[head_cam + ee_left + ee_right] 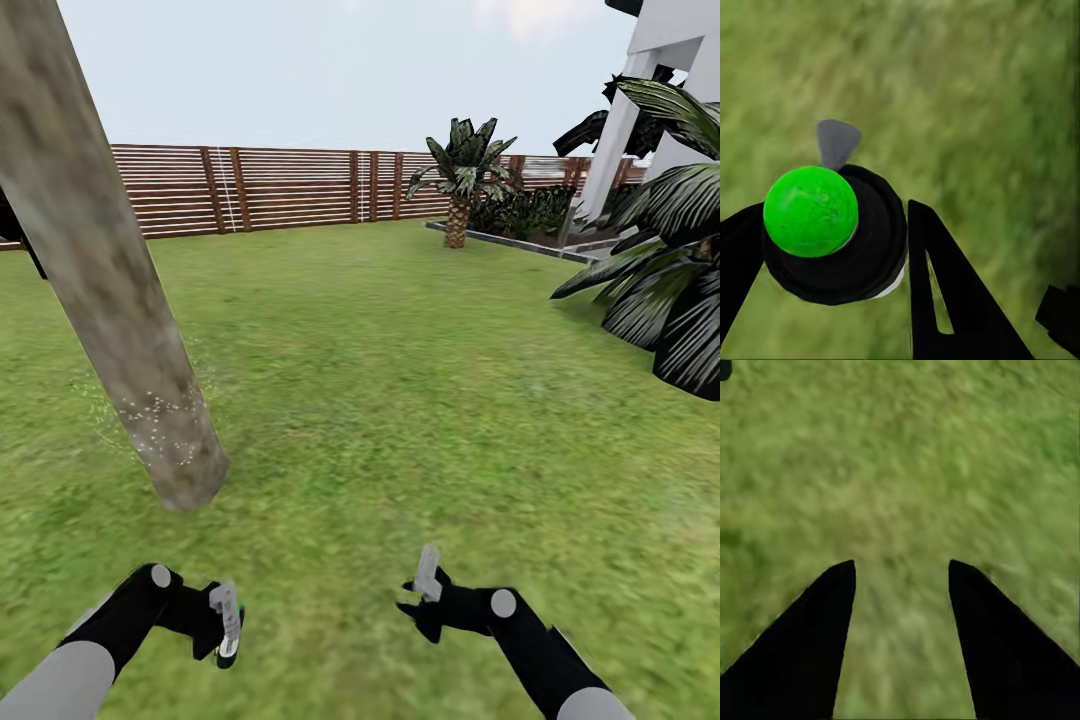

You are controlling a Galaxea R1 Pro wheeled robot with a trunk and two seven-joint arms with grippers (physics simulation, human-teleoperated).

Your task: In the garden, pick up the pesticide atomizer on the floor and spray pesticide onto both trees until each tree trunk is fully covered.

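On a green lawn (400,380) ringed by a reddish-brown slat fence (280,188), the head view is set. A thick mottled grey-brown tree trunk (110,270) is seen leaning from the 11 o'clock corner down to its base at about 8 o'clock. Fine white specks of pesticide (158,420) are scattered over the lower trunk and the grass just beside it. A short palm (460,170) is placed near the fence at 1 o'clock, dark striped fronds (660,300) are seen at 3 o'clock, and a white building (660,80) is cut off at the 1 to 2 o'clock corner. The left end effector (225,625) is held low at 7 o'clock, and the right end effector (425,590) at 5 o'clock; both are over grass, well apart from the trunk.

In the left wrist view, blurred grass is seen behind a round black bottle with a bright green cap, the pesticide atomizer (832,232), with a grey trigger-like tab (837,141) at its far side. The bottle is gripped between the black fingers (945,292) of the left end effector, which are closed against its sides.

In the right wrist view, two black fingers (802,652) are seen spread apart over blurred grass (900,472), with nothing held between them.
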